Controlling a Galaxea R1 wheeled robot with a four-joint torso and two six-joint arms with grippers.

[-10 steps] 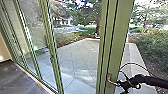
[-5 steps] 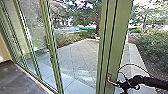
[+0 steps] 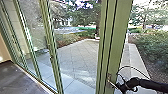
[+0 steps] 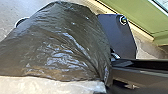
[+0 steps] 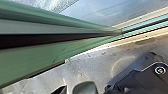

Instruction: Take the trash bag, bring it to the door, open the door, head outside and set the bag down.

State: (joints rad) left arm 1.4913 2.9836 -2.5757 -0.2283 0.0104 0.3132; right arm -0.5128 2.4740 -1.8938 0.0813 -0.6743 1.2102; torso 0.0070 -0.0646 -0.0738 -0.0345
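The bag (image 4: 57, 45) is at the door (image 3: 116, 40), but opening, going out and putting down seem left (I can't tell if left hand (image 4: 108, 87) or right hand (image 3: 121, 86) is closed).

A shiny, creased dark trash bag (image 4: 57, 45) bulges near the upright, green-framed door (image 3: 117, 45).

Your right arm (image 3: 152, 84) reaches in low from the head view's right edge, nearly level, its dark wrist (image 3: 132, 82) bending down toward the right gripper (image 3: 120, 87). A thin cable (image 3: 133, 66) arches above the wrist.
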